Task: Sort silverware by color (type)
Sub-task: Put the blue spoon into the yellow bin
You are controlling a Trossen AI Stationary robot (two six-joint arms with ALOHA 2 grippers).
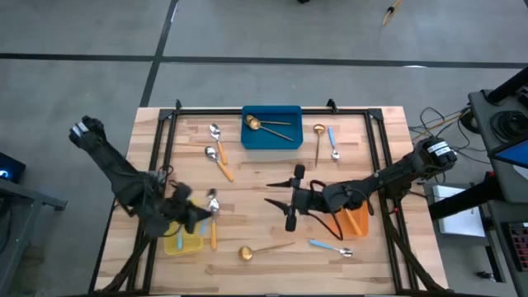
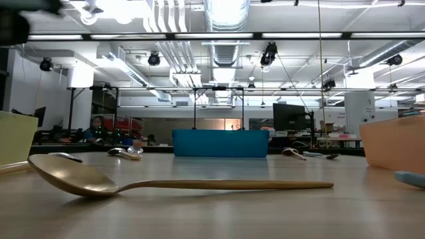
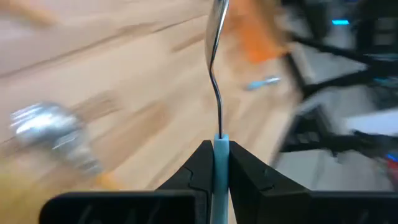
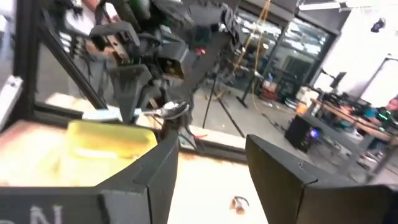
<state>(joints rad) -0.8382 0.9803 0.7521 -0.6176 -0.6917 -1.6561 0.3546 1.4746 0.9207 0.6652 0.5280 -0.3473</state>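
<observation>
I note left gripper (image 3: 216, 163) jaws clamped on blue-handled spoon (image 3: 214, 81), light, stiff, slippery; right gripper (image 4: 211, 171) jaws wide, empty.

wooden table (image 1: 256, 223), scattered spoons (image 1: 262, 249), three bins (image 1: 272, 138)

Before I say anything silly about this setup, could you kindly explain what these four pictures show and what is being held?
Two dark robot arms work at a wooden table. One camera looks straight down, one sits level with the tabletop, and one rides on each wrist. Small spoons lie scattered about, such as a gold spoon near the front edge, along with a blue bin, a yellow bin and an orange bin. The left gripper, above the yellow bin, is shut on a blue-handled spoon. The right gripper, mid-table, stands open and holds nothing.
</observation>
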